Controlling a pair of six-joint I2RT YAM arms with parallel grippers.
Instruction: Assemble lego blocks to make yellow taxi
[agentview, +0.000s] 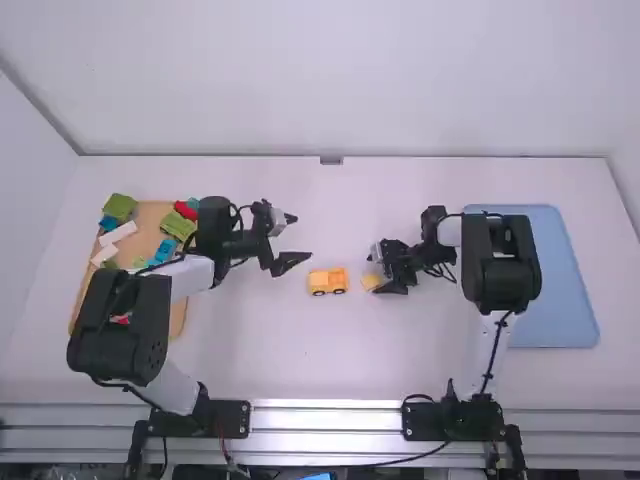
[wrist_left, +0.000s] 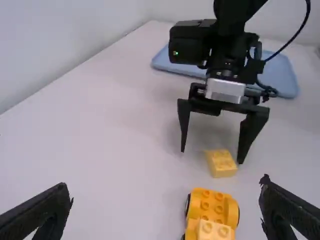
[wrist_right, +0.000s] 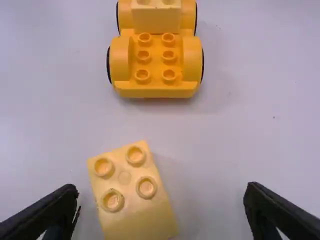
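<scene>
High view: yellow-orange wheeled base (agentview: 339, 281) sits mid-frame, a bit below centre, on the white table (agentview: 260, 350). Loose yellow brick (agentview: 371, 283) is just to its right, apart from it. Left gripper (agentview: 301, 238) is left of centre, above and left of the base. Right gripper (agentview: 374, 273) is right of the base, down at the loose brick

State of the claws: both wide open, both empty. Right wrist view has the loose brick between the right gripper's (wrist_right: 162, 212) fingers, closer to one finger than the other, not clamped. Can't tell if that near finger touches it. Brick lies studs up, four studs visible, turned at an angle to the base. Left wrist view: nothing between the left gripper's (wrist_left: 165, 212) fingers

Base stands on its wheels. One end has a pale yellow block (wrist_right: 156, 19) stacked on it; the end facing the loose brick has six bare studs

Rest, high view: tan board (agentview: 152, 222) at left of frame. On it: green block (agentview: 120, 206) at its upper left, red block (agentview: 186, 210) near the upper right, blue block (agentview: 166, 250) below that, white block (agentview: 118, 232) toward its left edge. Blue tray (agentview: 565, 290) on the table at right of frame
</scene>
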